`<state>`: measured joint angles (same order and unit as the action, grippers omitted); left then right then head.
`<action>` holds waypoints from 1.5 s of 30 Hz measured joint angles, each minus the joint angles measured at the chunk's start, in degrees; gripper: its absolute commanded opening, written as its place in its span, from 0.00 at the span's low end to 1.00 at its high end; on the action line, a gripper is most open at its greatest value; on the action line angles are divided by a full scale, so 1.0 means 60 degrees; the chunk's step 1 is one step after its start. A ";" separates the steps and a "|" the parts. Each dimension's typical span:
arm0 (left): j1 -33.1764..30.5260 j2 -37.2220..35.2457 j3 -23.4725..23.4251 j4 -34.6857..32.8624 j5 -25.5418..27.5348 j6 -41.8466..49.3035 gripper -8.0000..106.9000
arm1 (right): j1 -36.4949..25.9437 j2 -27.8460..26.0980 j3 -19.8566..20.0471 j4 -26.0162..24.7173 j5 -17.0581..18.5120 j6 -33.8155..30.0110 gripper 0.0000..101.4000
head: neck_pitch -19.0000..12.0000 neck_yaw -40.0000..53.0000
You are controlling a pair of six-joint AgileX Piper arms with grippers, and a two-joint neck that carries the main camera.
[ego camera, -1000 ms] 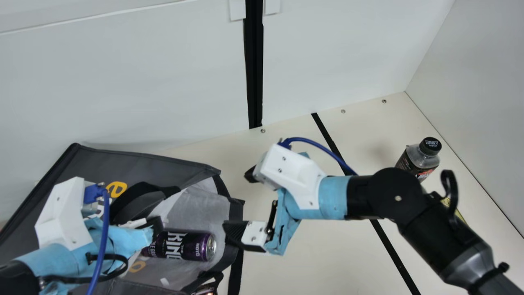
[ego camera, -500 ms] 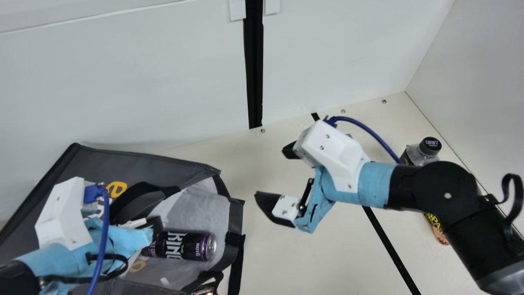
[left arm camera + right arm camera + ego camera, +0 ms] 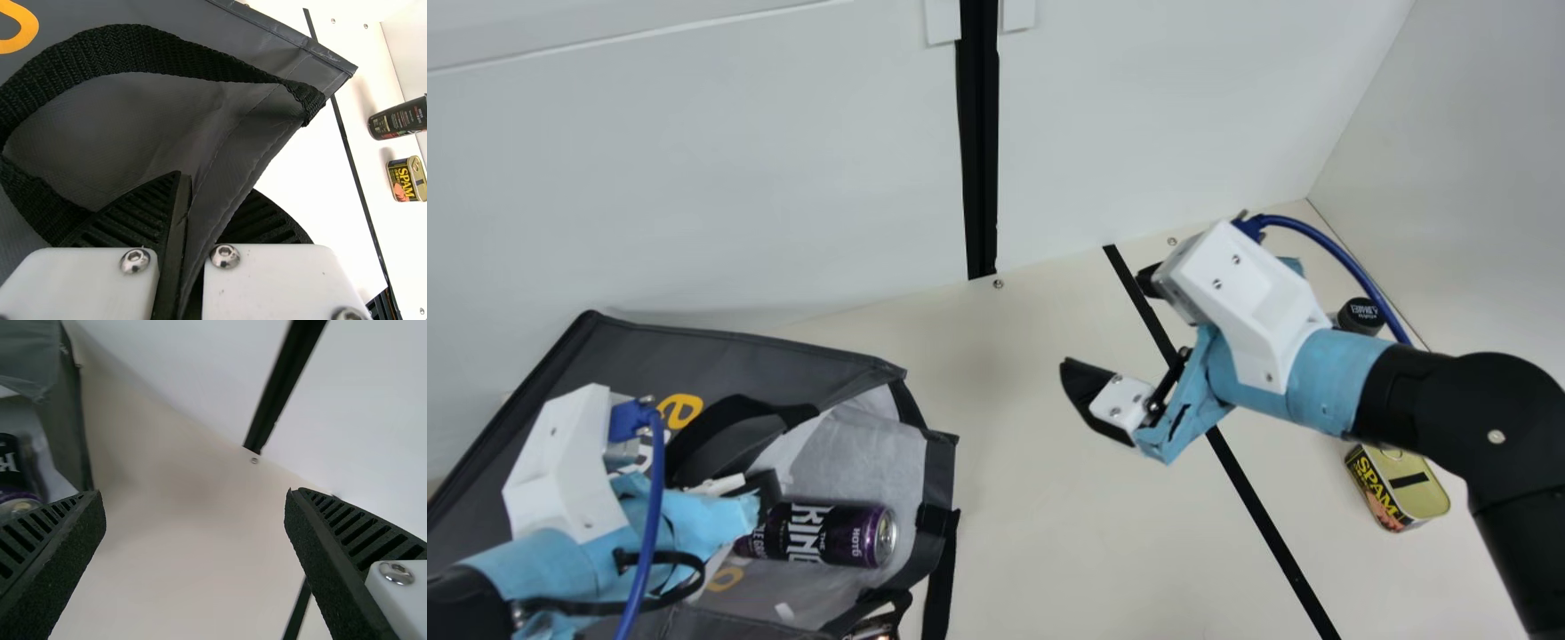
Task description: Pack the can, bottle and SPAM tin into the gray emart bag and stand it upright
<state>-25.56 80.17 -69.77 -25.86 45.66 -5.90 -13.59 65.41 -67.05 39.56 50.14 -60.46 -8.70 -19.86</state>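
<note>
Left pincer [image 3: 727,485] clamps bag [image 3: 783,354]; right pincer [image 3: 1104,323] spread above table [image 3: 1005,533].

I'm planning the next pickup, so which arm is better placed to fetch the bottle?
Right, I'd say: the right end effector is open, empty and nearer the bottle, while the left end effector is clamped on the gray bag.

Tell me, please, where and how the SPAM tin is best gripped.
The SPAM tin is probably best held by its two long side walls, the right gripper coming from above: the tin stands lid up, and its boxy shape is narrower across those walls.
</note>
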 measured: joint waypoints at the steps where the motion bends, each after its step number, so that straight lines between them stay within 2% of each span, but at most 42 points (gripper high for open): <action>1: 0.0000 0.0000 0.0000 0.0000 0.0000 0.0000 0.00 | -0.0120 -0.0022 -0.0046 -0.0078 0.0000 0.0027 0.94 | 0.0015 -0.0015; 11: 0.0000 0.0000 0.0000 0.0000 0.0000 0.0000 0.00 | -0.1287 -0.0104 -0.0399 -0.0801 -0.0104 0.0604 0.94 | 0.0000 -0.0015; 22: 0.0000 0.0000 0.0000 0.0000 0.0000 0.0000 0.00 | -0.2301 -0.0124 -0.1066 -0.2241 -0.0126 0.2300 0.94 | 0.0000 -0.0015; 29: 0.0000 0.0000 0.0000 0.0000 0.0000 0.0000 0.00 | -0.2614 -0.0084 -0.1651 -0.3317 0.0211 0.3562 0.94 | 0.0000 -0.0015; 45: 0.0000 0.0000 0.0000 0.0000 0.0000 0.0000 0.00 | -0.2727 -0.0110 -0.2933 -0.5485 0.1444 0.5989 0.94 | 0.0000 0.0000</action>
<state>-25.56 80.17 -69.77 -25.86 45.66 -5.90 -29.95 64.75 -84.65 6.65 58.81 -24.53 -8.70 -19.86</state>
